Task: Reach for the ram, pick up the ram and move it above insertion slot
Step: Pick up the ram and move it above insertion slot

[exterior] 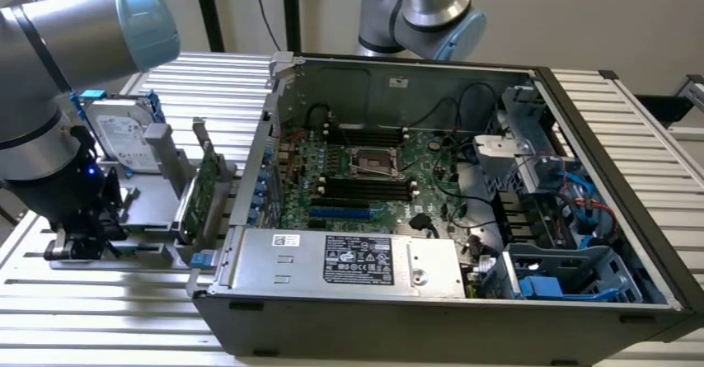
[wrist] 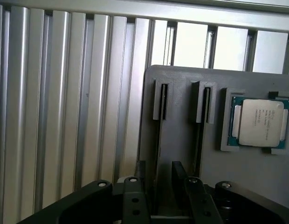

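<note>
In the exterior view we see the gripper (exterior: 82,247) low over the grey holder (exterior: 148,218), at the edge of the slatted table (exterior: 99,317) on the exterior view's left, beside the open computer case (exterior: 440,317).

In the wrist view we see the gripper (wrist: 159,169) with jaws parted, its fingers (wrist: 141,172) on either side of the ram (wrist: 159,135). The ram stands edge-on in a slot of the holder (wrist: 182,140), ungripped. A processor chip (wrist: 261,122) lies in a pocket of the holder nearby.

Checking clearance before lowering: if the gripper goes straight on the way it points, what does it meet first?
Probably the grey holder, at the narrow slot lined up with the open gripper; depth is unclear.
</note>
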Robot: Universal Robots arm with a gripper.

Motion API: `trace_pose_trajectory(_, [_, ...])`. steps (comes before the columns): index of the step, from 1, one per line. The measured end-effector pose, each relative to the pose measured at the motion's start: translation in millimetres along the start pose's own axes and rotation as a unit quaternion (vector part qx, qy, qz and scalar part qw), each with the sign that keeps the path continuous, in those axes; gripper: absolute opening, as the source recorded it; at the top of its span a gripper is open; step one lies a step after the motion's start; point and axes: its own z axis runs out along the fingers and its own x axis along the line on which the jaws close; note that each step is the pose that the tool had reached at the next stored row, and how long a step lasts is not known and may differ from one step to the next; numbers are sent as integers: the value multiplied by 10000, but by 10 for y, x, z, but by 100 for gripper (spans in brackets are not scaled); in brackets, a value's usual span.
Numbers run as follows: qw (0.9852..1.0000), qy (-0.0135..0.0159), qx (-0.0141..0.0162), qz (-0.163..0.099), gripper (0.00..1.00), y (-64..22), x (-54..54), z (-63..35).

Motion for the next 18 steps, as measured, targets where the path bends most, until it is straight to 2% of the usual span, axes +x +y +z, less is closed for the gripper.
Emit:
trace_pose_trajectory(7, [10000,-1,-3,0,13,-5,-3,3])
trace_pose_trajectory(13, [10000,0,-12,0,13,-6,-4,-15])
trace_pose_trajectory(18, [10000,2,-13,0,13,-5,-3,-103])
